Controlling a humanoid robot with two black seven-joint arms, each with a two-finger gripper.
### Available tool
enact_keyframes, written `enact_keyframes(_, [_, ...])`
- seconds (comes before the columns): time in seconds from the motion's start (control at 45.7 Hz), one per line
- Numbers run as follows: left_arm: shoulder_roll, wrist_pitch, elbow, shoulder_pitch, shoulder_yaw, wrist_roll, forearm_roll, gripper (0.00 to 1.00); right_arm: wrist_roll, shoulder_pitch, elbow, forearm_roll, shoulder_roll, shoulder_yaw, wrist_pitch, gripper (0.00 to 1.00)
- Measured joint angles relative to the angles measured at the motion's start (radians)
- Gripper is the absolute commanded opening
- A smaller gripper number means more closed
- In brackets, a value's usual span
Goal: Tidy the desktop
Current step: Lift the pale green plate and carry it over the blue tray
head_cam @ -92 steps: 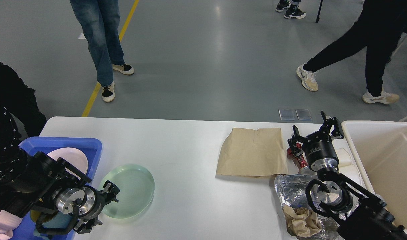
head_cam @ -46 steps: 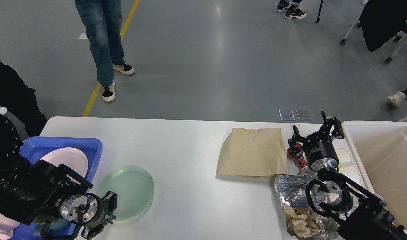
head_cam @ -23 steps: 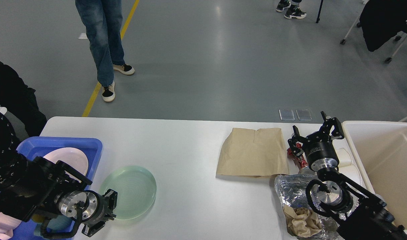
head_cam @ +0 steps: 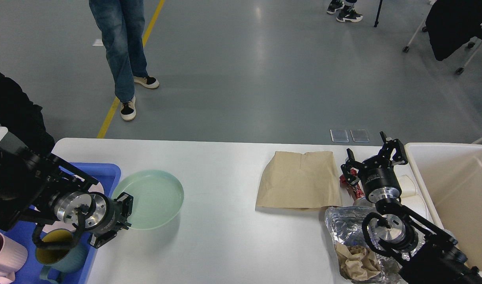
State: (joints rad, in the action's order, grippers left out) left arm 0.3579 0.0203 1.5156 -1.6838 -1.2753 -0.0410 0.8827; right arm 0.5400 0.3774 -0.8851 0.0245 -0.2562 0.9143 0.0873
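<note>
Your left gripper is clamped on the green plate's rim, lifted above the desktop, beside the blue tray. Bare tabletop separates it from the paper bag. Your right gripper stands spread near the bin.

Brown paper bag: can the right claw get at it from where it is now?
Probably yes. The right claw is open and empty, just right of the brown paper bag, which lies flat and uncovered on the desktop.
</note>
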Motion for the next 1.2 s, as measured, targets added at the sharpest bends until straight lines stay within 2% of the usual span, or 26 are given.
enact_keyframes(0.131, [0.021,-0.027,0.053,-0.113,-0.043,0.0,-0.051,0.0,0.0,0.0,0.0,0.0,0.0,0.0,0.0,1.0])
enact_keyframes(0.263, [0.027,-0.106,0.092,-0.253,-0.108,0.0,-0.074,0.0,0.0,0.0,0.0,0.0,0.0,0.0,0.0,1.0])
enact_keyframes(0.306, [0.026,-0.147,0.103,-0.305,-0.132,0.0,-0.076,0.0,0.0,0.0,0.0,0.0,0.0,0.0,0.0,1.0])
enact_keyframes(0.328, [0.026,-0.195,0.113,-0.368,-0.158,-0.001,-0.078,0.0,0.0,0.0,0.001,0.0,0.0,0.0,0.0,1.0])
enact_keyframes(0.394, [0.024,-0.253,0.121,-0.437,-0.186,-0.002,-0.082,0.0,0.0,0.001,0.001,0.0,0.0,0.0,0.0,1.0])
enact_keyframes(0.569, [0.01,-0.471,0.129,-0.632,-0.26,0.002,-0.159,0.0,0.0,0.002,0.002,0.0,0.0,0.0,0.0,1.0])
enact_keyframes(0.744, [0.006,-0.598,0.129,-0.75,-0.275,0.007,-0.31,0.0,0.0,0.002,0.002,0.0,0.0,0.0,0.0,1.0])
enact_keyframes(0.985, [0.015,-0.62,0.078,-0.763,-0.286,0.006,-0.407,0.0,0.0,0.002,0.002,0.0,0.0,0.0,0.0,1.0])
enact_keyframes(1.204, [0.091,-0.623,-0.113,-0.548,-0.303,-0.002,-0.43,0.0,0.0,0.002,0.001,0.0,0.0,0.0,0.0,1.0])
